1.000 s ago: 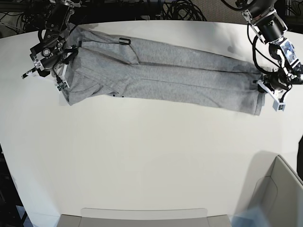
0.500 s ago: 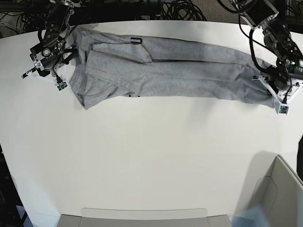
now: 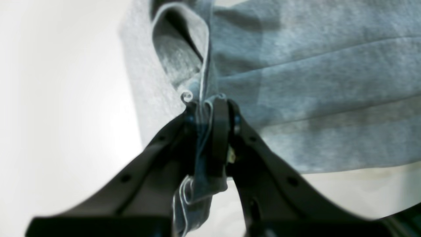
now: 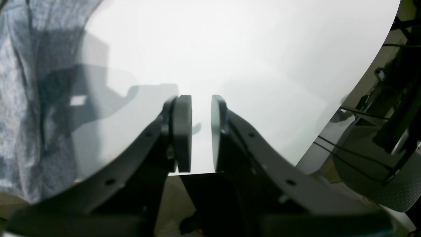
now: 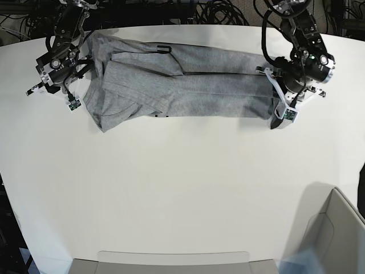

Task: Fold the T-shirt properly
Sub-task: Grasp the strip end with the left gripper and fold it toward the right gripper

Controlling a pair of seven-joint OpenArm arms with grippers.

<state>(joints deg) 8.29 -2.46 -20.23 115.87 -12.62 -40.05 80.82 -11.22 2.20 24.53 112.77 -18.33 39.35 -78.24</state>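
The heather-grey T-shirt (image 5: 182, 91) lies in a long narrow fold across the far side of the white table (image 5: 171, 188). My left gripper (image 5: 279, 113) is shut on the shirt's right-hand end. In the left wrist view the gripper (image 3: 207, 112) pinches bunched grey fabric (image 3: 312, 98) between its pads. My right gripper (image 5: 60, 85) sits just left of the shirt's collar end, apart from the cloth. In the right wrist view the gripper (image 4: 201, 131) has a narrow gap with nothing in it, and the shirt (image 4: 26, 98) shows at the left edge.
A grey bin (image 5: 336, 240) stands at the front right corner. A flat grey tray (image 5: 171, 260) lies along the front edge. Cables (image 5: 222, 11) hang behind the far edge. The table's edge is close to the right gripper (image 4: 296, 158).
My left gripper has carried the shirt's right end leftwards from the table's right edge, shortening the shirt. The collar end slid right, away from the right gripper, which stayed put.
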